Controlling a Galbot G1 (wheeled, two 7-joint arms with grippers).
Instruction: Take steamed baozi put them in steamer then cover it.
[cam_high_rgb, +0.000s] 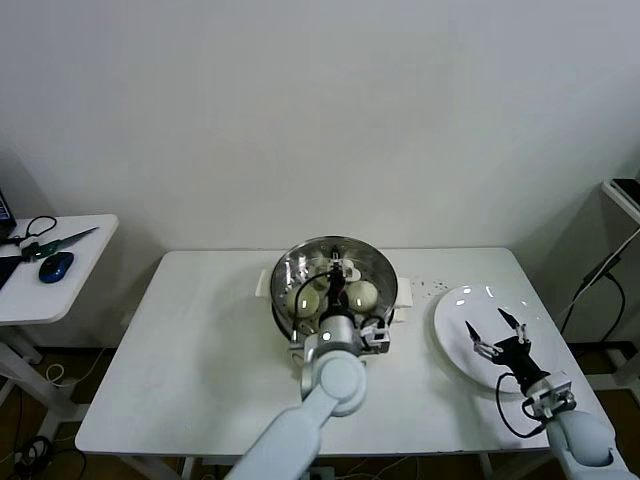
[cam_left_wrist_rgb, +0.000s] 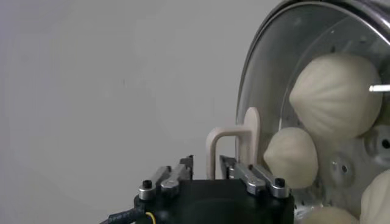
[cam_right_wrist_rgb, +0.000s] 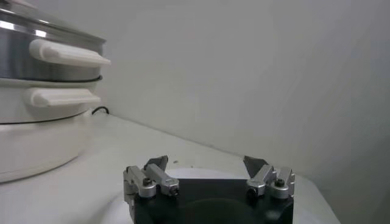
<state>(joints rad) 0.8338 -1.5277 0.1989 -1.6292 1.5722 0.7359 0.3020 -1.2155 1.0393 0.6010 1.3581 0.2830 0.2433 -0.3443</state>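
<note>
Two arms over the white rectangular table (cam_high_rgb: 200, 350), so starting at the near edge: the right gripper (cam_high_rgb: 499, 329) hovers just above the flat white round plate (cam_high_rgb: 455, 340) by the near right corner, its two black fingers spread wide with nothing between them.

Further in, the left gripper (cam_high_rgb: 343, 277) reaches over the middle of the table and sits right at the white rectangular handle (cam_left_wrist_rgb: 234, 146) of the round clear glass cover (cam_high_rgb: 300, 268). In the left wrist view its fingers (cam_left_wrist_rgb: 259, 178) stand a little apart on either side of the handle; can't tell whether they're touching it. That cover is resting on the round shiny stainless-steel steamer (cam_high_rgb: 386, 300), which sits on its white pot base towards the far edge of the table.

Through the glass you can see the pleated cream-white steamed baozi (cam_high_rgb: 361, 295) inside the basket, close together on its metal floor.
</note>
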